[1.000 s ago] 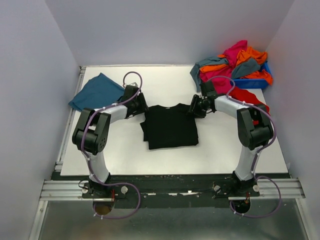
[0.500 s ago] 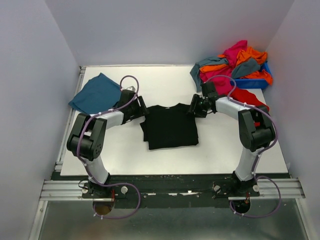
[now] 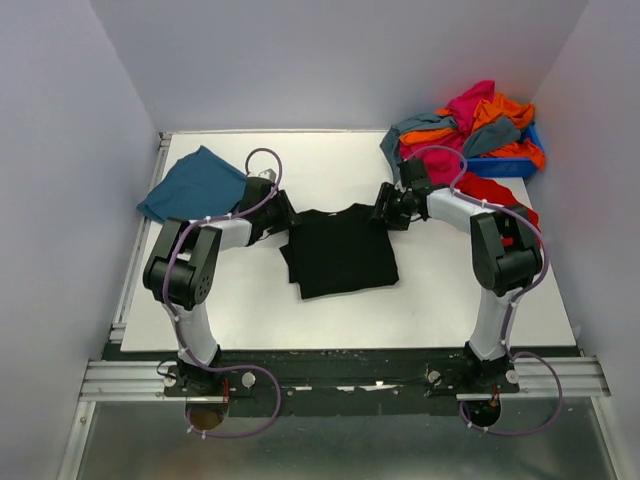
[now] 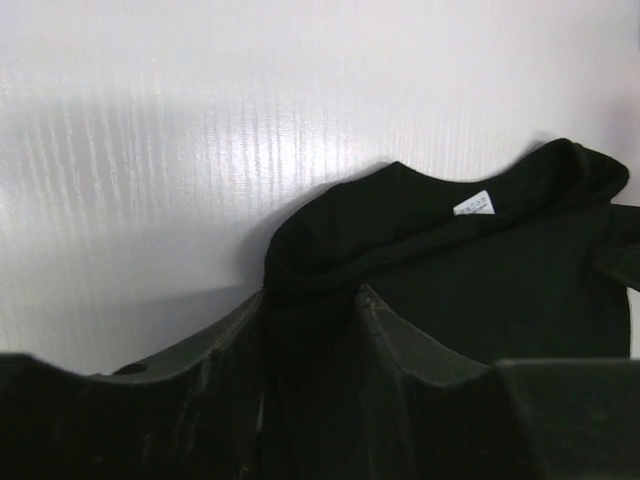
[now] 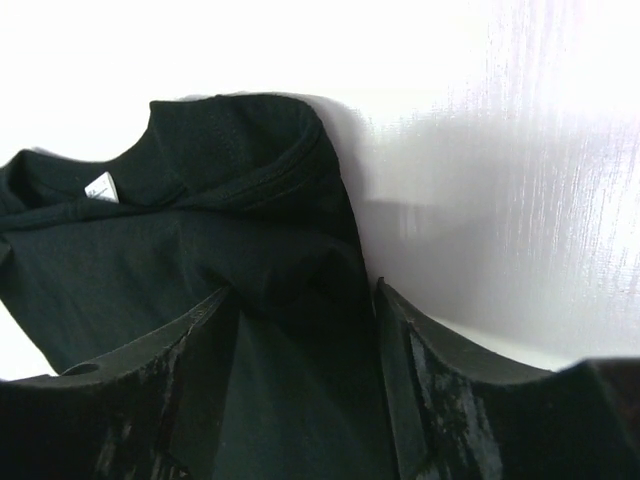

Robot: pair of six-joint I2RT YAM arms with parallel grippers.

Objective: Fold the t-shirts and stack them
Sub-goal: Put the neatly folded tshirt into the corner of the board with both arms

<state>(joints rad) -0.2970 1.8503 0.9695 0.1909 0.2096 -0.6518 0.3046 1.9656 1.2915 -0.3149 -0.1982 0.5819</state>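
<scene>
Pale lavender walls (image 3: 330,60) close in a white table (image 3: 230,300), and near its middle lies the black t-shirt (image 3: 340,262), folded to a rough rectangle with its collar toward the far side. Both arms reach inward to that collar edge. The left gripper (image 3: 284,214) sits at the shirt's far left corner and the right gripper (image 3: 384,211) at its far right corner. In the left wrist view, dark cloth fills the gap between the two fingers (image 4: 205,350), which are closing on the shoulder of the shirt. The fabric rises off the table there and throws a shadow, and a small white label (image 4: 473,203) shows inside the neckline. The right wrist view shows the other side: its fingers (image 5: 420,360) stand open around a bunched fold of black cloth running up to the collar. A teal-blue t-shirt (image 3: 193,185) lies folded at the far left of the table, just beside the left arm's cable. At the far right corner, a heap of t-shirts (image 3: 465,125) in magenta, orange and grey-blue spills over a blue bin (image 3: 505,166), with a red t-shirt (image 3: 495,192) just in front of it.
</scene>
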